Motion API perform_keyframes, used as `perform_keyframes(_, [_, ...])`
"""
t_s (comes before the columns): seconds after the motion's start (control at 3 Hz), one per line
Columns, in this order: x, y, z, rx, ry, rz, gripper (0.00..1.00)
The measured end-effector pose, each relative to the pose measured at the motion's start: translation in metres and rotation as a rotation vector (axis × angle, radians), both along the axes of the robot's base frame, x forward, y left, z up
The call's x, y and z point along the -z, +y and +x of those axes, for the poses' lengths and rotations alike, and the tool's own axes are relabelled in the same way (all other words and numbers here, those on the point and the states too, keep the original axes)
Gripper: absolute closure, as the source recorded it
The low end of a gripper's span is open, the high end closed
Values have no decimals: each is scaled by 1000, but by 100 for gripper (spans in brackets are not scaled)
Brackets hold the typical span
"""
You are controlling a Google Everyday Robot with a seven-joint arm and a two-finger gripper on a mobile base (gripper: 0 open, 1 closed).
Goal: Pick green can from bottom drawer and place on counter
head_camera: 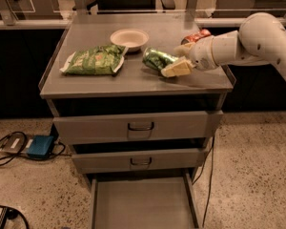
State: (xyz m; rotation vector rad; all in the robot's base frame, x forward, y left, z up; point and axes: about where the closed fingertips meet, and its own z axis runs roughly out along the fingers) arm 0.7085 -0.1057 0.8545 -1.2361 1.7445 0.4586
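The green can (155, 58) lies on its side on the right half of the counter (133, 82). My gripper (170, 61) reaches in from the right on a white arm, and its two pale fingers (176, 69) are open around the can's right end, one in front and one behind. The can touches the counter top. The bottom drawer (143, 204) is pulled out at the foot of the cabinet and shows a bare grey floor.
A green chip bag (93, 60) lies on the counter's left half. A white bowl (129, 37) stands at the back middle. A red-orange can (198, 36) lies behind my wrist. The two upper drawers (140, 126) are shut. A blue box (40, 146) and cables lie on the floor to the left.
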Motion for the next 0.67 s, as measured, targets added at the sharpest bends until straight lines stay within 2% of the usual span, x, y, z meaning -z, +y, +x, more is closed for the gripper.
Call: perform_keyframes(0.67, [0,0,0,0,0,0,0])
